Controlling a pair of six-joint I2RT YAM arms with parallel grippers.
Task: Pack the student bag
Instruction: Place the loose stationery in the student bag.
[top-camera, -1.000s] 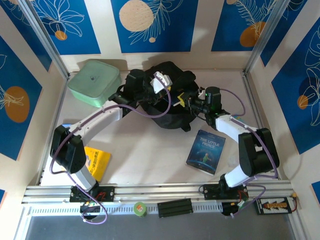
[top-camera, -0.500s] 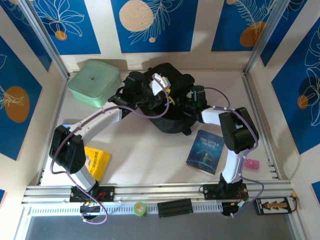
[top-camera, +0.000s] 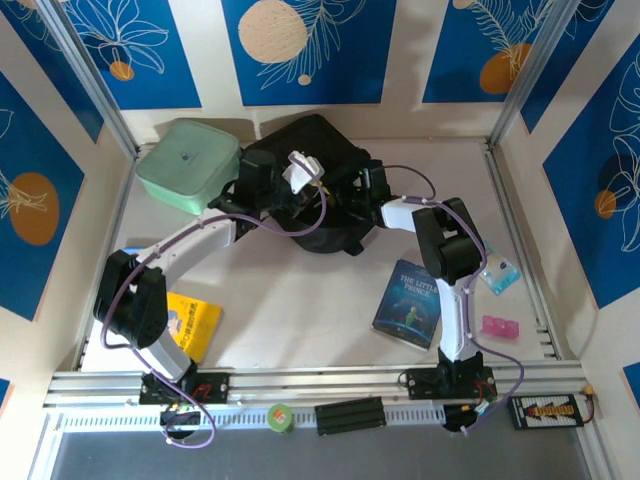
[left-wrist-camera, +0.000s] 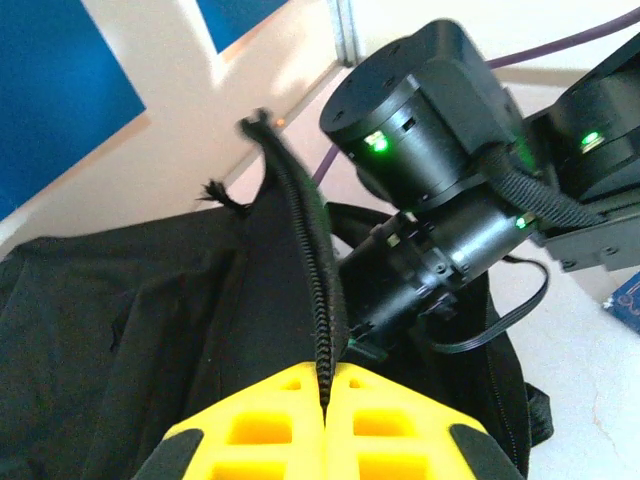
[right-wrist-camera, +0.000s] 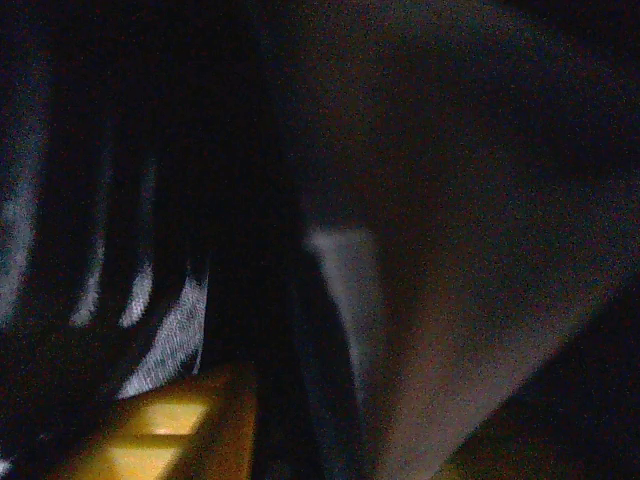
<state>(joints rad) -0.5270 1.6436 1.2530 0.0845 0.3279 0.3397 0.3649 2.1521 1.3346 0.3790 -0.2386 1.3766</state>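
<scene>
Bag (top-camera: 318, 135): lay at far centre of worktop (top-camera: 300, 300), wall close behind.
Left end effector (left-wrist-camera: 325, 388): clamped tight on bag's zipper edge, which rose straight up from it.
Right end effector (top-camera: 350, 195): sat in bag's mouth, entering from right; at least partly open; whether it was moving could not be told.
Room: box (top-camera: 188, 163) just left of bag; near side open.

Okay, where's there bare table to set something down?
The widest bare patch lies between the yellow book and the blue book, nearer than the student bag. It's crowded around the bag and by the pink item.
</scene>
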